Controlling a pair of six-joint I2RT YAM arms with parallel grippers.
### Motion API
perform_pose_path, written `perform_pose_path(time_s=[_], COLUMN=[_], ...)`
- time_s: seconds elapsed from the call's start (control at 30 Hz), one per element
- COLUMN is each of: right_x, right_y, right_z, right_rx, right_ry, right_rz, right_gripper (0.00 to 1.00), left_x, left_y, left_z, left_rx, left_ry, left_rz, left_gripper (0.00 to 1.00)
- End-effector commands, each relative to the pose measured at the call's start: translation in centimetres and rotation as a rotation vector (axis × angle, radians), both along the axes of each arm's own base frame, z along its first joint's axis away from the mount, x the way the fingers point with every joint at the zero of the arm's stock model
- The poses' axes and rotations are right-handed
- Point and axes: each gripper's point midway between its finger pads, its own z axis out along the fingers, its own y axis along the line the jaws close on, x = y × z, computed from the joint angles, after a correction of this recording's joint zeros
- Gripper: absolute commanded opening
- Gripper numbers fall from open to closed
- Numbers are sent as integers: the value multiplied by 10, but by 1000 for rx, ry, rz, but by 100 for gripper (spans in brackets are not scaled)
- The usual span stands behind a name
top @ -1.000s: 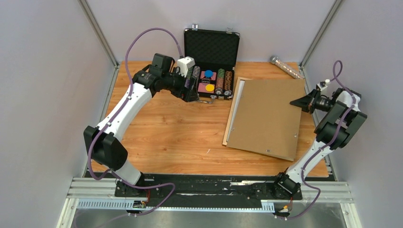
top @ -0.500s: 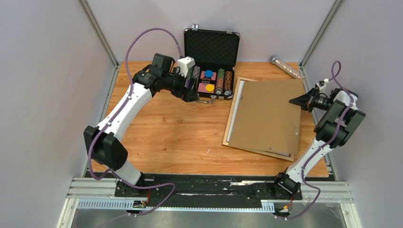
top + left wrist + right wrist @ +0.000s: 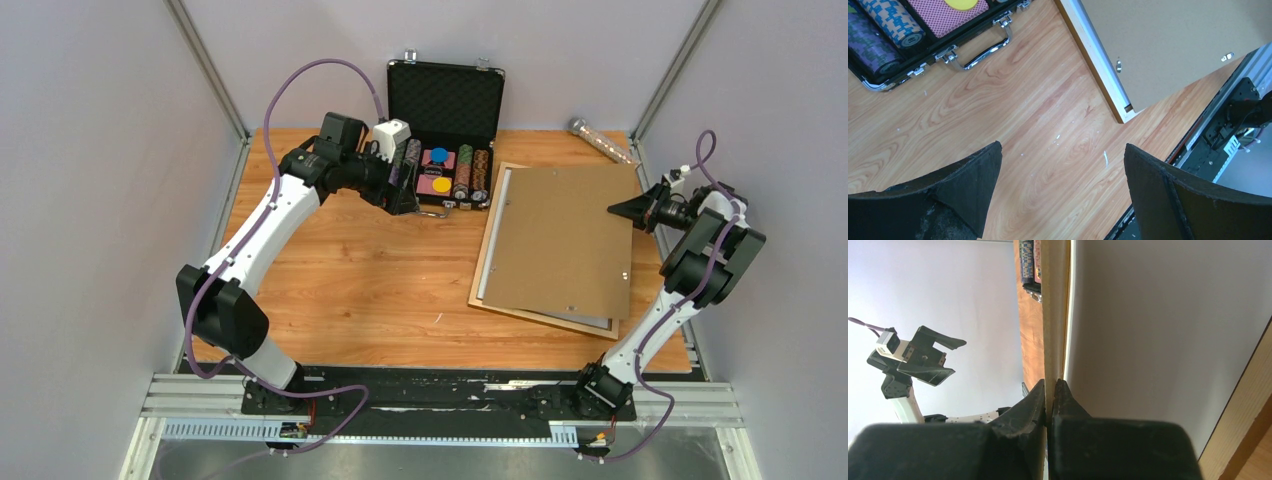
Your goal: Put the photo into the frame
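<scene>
the open black case (image 3: 446,95) at the back of the table (image 3: 370,280) holds rows of poker chips (image 3: 470,172) beside pink cards topped with a blue and a yellow disc. the frame (image 3: 478,280) lies flat on the right side of the table; the photo (image 3: 493,240) lies inside it, showing only as a white strip past the brown backing panel (image 3: 560,240) on top. the right gripper (image 3: 1050,385) pinches that panel's right edge, and the left gripper (image 3: 1063,147) hangs spread wide and empty by the case.

Right gripper (image 3: 1050,390) clamped on backing panel (image 3: 1053,315) edge.
Panel seen edge-on, rising from the fingertips; left gripper (image 3: 959,357) stands open behind.
</scene>
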Motion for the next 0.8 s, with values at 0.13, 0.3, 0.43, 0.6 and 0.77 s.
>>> perform_pose_path(time_s=[0.13, 0.3, 0.43, 0.6, 0.77], right_x=[22, 24, 25, 25, 21], right_y=[-11, -7, -6, -4, 0], right_z=[13, 11, 9, 6, 4], right_rx=[31, 36, 36, 45, 69], right_ry=[-130, -129, -123, -113, -98], right_rz=[-10, -2, 0, 2, 3], right_gripper=[0, 0, 0, 0, 0], left_x=[0, 1, 0, 0, 0], left_y=[-7, -8, -8, -8, -8], left_z=[7, 6, 5, 5, 4], left_rx=[-20, -18, -17, -15, -16], left_ry=[-20, -18, -17, -18, -16], left_rz=[-25, -26, -27, -28, -27], left_gripper=[98, 98, 99, 98, 98])
